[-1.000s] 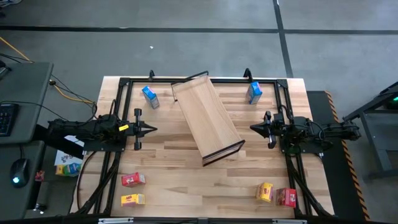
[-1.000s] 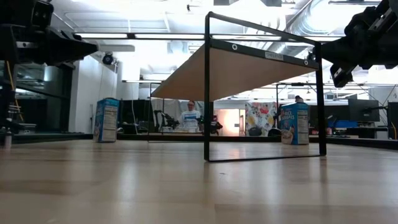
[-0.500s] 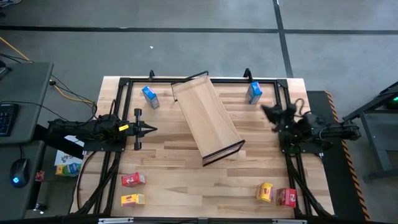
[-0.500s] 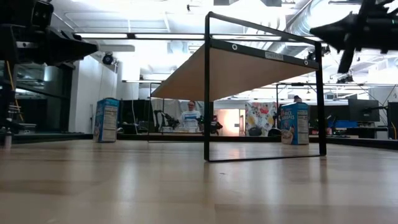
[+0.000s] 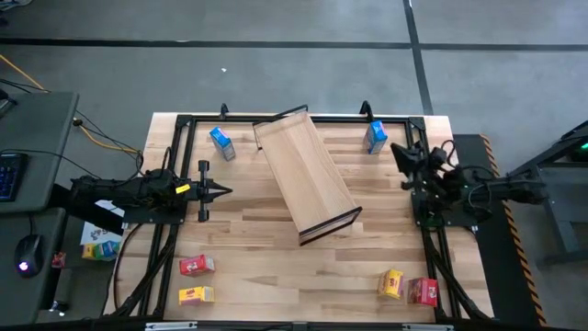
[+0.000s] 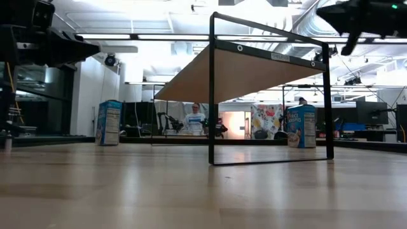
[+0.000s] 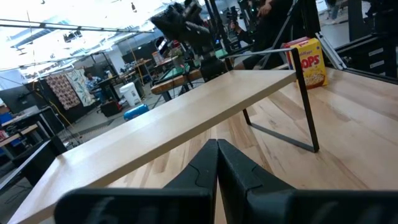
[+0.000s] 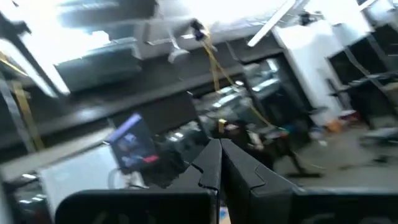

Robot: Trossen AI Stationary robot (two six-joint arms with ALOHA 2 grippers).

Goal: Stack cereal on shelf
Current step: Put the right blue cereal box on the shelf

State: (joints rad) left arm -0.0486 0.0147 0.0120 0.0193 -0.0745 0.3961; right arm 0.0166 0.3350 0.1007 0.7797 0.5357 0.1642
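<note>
The shelf (image 5: 305, 179) stands slantwise at the table's middle on its dark end frames; it also shows as the shelf (image 6: 267, 70) and the shelf (image 7: 186, 118). Two blue cereal boxes stand upright near the far edge: one far left (image 5: 221, 142), one far right (image 5: 375, 138). A red box (image 5: 195, 266) and a yellow box (image 5: 197, 294) lie near left; a yellow box (image 5: 392, 284) and a red box (image 5: 423, 291) lie near right. My left gripper (image 5: 223, 191) hovers shut, left of the shelf. My right gripper (image 5: 397, 150) is shut, raised beside the far-right blue box, touching nothing.
Dark arm-mount frames (image 5: 180, 129) run along the table's left, right and far sides. The butcher-block tabletop (image 5: 276, 257) shows bare wood between the shelf and the near boxes. A person (image 6: 194, 117) sits in the room beyond the far edge.
My right gripper has risen and swung from pointing at the shelf's right side toward the table's far edge, ending beside the far-right blue box, still shut. The left arm, the boxes and the shelf have kept still.
</note>
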